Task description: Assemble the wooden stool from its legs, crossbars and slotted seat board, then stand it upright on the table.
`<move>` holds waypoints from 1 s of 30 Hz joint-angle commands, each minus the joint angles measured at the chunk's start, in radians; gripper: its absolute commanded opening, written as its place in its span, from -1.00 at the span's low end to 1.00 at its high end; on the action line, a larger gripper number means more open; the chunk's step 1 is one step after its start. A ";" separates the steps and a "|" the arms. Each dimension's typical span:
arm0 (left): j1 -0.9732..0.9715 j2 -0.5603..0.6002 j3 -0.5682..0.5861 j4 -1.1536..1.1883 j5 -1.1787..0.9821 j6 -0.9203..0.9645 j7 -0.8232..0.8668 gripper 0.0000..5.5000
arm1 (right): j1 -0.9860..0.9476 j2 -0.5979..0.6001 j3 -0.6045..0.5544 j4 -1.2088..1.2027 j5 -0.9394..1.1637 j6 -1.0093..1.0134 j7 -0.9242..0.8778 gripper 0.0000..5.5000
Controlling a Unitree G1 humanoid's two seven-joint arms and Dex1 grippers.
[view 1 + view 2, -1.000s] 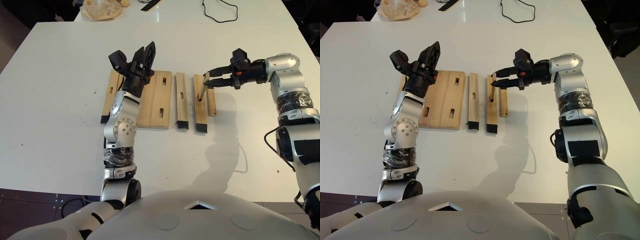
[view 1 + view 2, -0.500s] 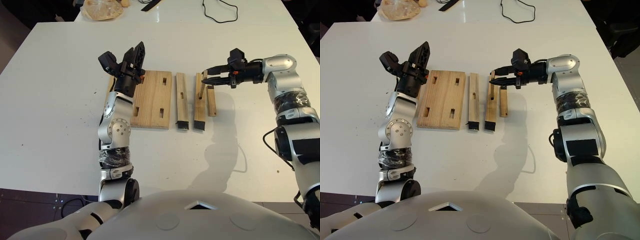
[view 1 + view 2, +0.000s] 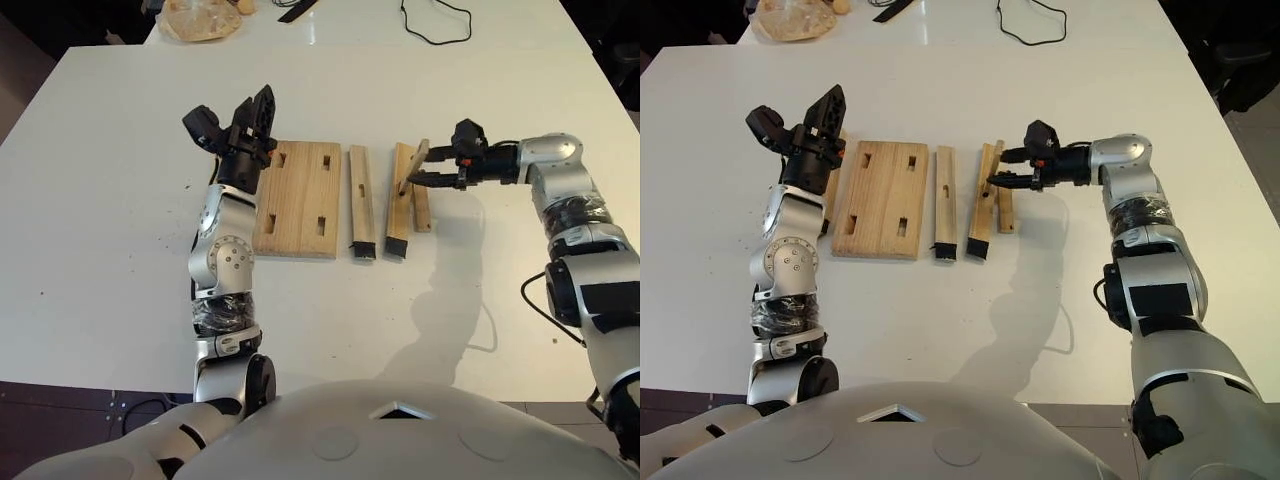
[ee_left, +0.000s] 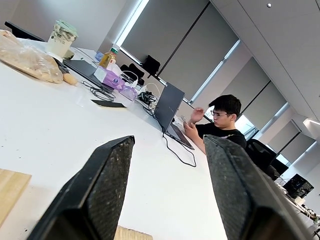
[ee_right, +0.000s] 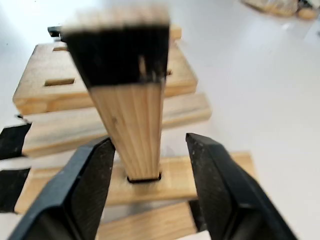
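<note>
Right claw [image 3: 420, 172] released, its fingers [image 5: 91, 190] straddling a crossbar [image 5: 131, 125] that stands tilted in the slot of a leg [image 3: 398, 215] — a second crossbar [image 3: 423, 210] lies just beside. Seat board [image 3: 296, 198] lies flat on the counter [image 3: 120, 250], another leg [image 3: 362, 200] between. Left claw [image 3: 253, 108] spread, raised over the board's left edge. Bag [image 3: 203, 18] and cable [image 3: 440, 28] lie far back.

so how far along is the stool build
Early days. Done: one crossbar stands pegged in the slot of a leg that lies flat. In hand: nothing is gripped; the right gripper sits open around that crossbar, and the left gripper is open above the table. Left: the seat board, another leg and a shorter piece lie flat, unjoined.
</note>
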 commanded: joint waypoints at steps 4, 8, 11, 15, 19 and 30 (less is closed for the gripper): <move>-0.006 0.018 0.019 0.036 0.011 -0.005 -0.011 -0.07 | 0.070 -0.063 -0.085 -0.352 0.116 0.167 0.016 0.05; -0.007 0.019 0.010 0.064 0.017 -0.008 -0.026 -0.07 | 0.084 -0.015 -0.131 -0.569 0.238 0.343 -0.049 0.05; -0.015 0.016 0.005 0.079 0.022 -0.014 -0.032 -0.07 | 0.077 0.057 -0.141 -0.609 0.266 0.403 -0.158 0.05; -0.028 0.011 0.001 0.098 0.024 -0.021 -0.038 -0.07 | 0.085 0.154 -0.107 -0.563 0.210 0.401 -0.317 0.05; -0.032 0.017 0.005 0.115 0.024 -0.023 -0.045 -0.07 | 0.090 0.214 -0.074 -0.533 0.168 0.379 -0.394 0.05; -0.024 0.008 0.020 0.142 0.032 -0.048 -0.049 -0.07 | 0.066 0.218 -0.072 -0.554 0.170 0.437 -0.420 0.05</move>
